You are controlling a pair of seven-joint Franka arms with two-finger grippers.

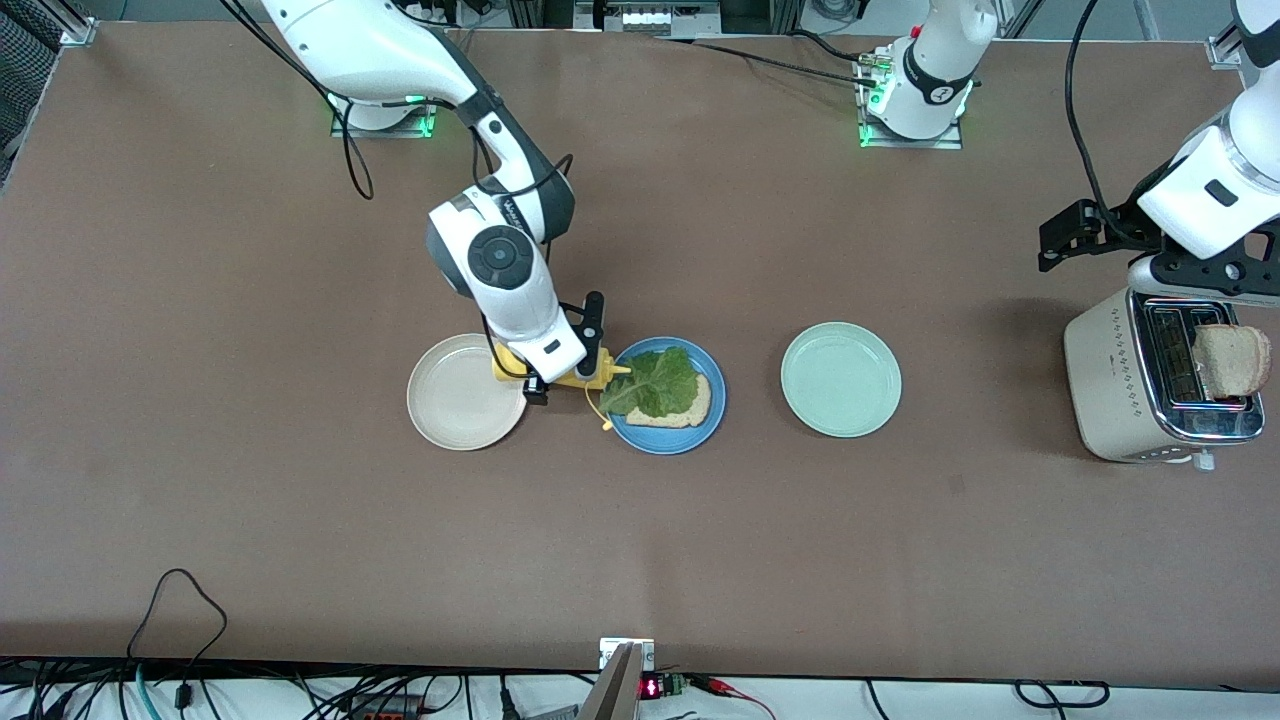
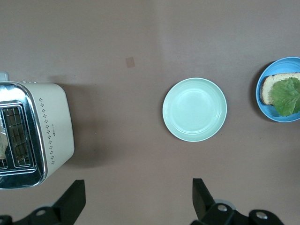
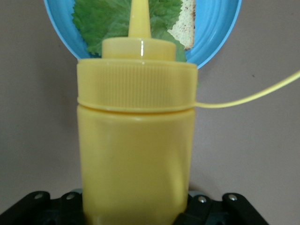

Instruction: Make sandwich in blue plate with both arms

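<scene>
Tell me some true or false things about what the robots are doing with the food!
1. The right gripper holds a yellow squeeze bottle. True.
2. The lettuce lies on the green plate. False: it lies on a bread slice in the blue plate.
3. A slice of bread sticks out of the toaster. True.
4. The bottle's tip points at the beige plate. False: it points at the blue plate.
5. The green plate has nothing on it. True.

The right end effector [image 1: 585, 345] holds a yellow squeeze bottle [image 1: 570, 370] tipped over the lettuce [image 1: 655, 382] on the blue plate [image 1: 668, 435].
</scene>
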